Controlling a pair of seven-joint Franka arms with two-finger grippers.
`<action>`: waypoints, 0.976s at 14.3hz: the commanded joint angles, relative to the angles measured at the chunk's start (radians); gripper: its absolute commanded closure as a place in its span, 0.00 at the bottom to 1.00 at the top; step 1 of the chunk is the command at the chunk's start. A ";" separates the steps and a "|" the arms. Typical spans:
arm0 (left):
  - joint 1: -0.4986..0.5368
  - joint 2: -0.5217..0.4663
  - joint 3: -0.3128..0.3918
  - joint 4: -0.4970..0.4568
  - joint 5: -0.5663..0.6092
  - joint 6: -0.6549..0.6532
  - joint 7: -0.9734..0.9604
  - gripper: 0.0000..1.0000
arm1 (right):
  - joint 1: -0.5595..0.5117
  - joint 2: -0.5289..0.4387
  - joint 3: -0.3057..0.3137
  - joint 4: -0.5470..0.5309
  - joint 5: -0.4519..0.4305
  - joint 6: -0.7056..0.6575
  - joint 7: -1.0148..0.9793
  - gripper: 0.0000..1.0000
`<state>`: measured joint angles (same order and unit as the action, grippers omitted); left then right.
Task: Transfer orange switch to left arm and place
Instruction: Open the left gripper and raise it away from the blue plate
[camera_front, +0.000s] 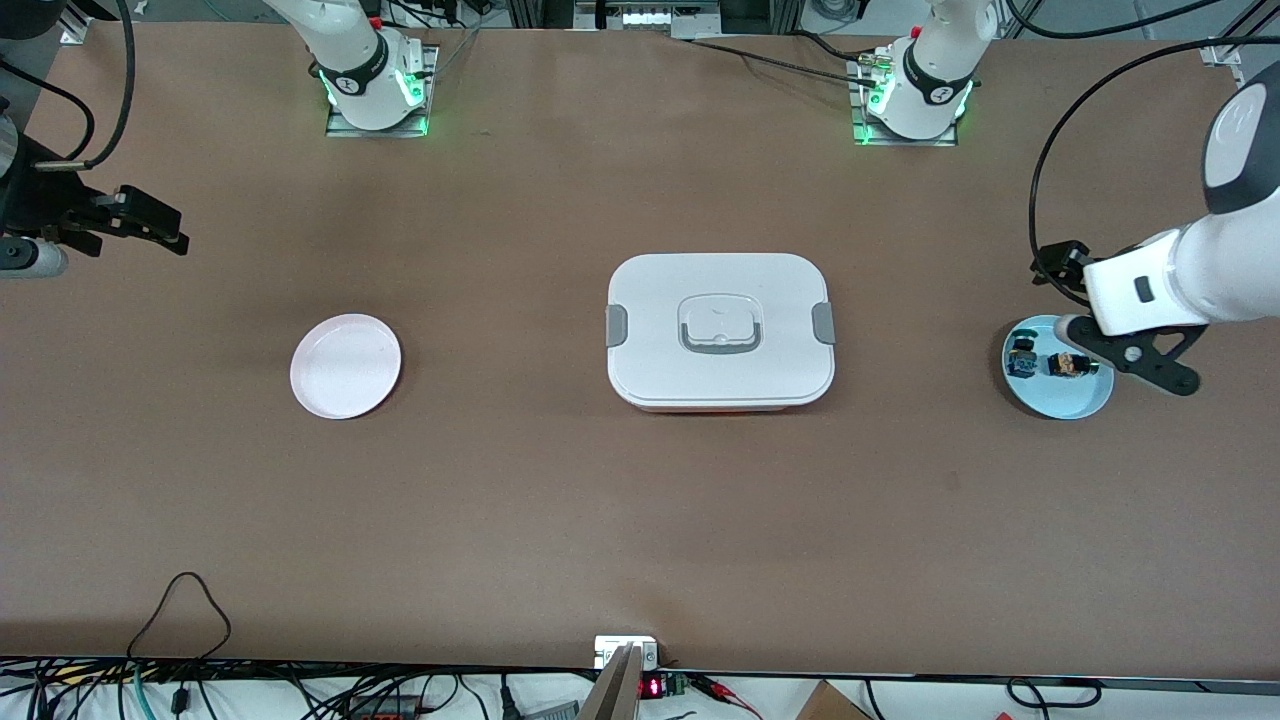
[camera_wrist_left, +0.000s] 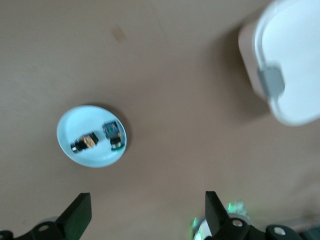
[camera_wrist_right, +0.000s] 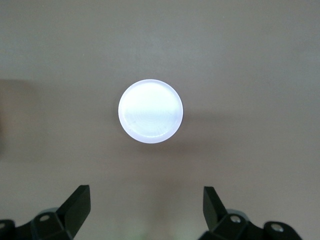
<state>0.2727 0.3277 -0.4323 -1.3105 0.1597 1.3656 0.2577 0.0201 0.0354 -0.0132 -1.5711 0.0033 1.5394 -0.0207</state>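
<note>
Brown tabletop (camera_front: 560, 500) carries a white box (camera_front: 720, 330) at its middle, a pink plate (camera_front: 345, 365) toward the right arm's end and a blue plate (camera_front: 1085, 400) toward the left arm's end. On the blue plate lies the orange switch (camera_front: 1066, 364), just beside a blue switch (camera_front: 1022, 358); the left wrist view shows both unobstructed. The left gripper (camera_wrist_left: 145, 212) hangs over that plate, jaws spread. The right gripper (camera_wrist_right: 145, 207) waits in the air, jaws spread; its wrist view frames the pink plate
</note>
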 joint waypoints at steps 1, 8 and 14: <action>-0.143 -0.154 0.226 -0.122 -0.112 0.120 -0.188 0.00 | -0.015 0.000 0.012 0.020 -0.005 -0.030 -0.028 0.00; -0.291 -0.338 0.412 -0.345 -0.121 0.267 -0.275 0.00 | -0.015 0.000 0.012 0.020 -0.003 -0.028 -0.027 0.00; -0.306 -0.406 0.414 -0.421 -0.117 0.294 -0.261 0.00 | -0.014 -0.002 0.013 0.020 -0.005 -0.027 -0.027 0.00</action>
<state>-0.0156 -0.0301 -0.0393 -1.6817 0.0582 1.6350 -0.0008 0.0191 0.0353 -0.0132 -1.5682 0.0033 1.5327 -0.0354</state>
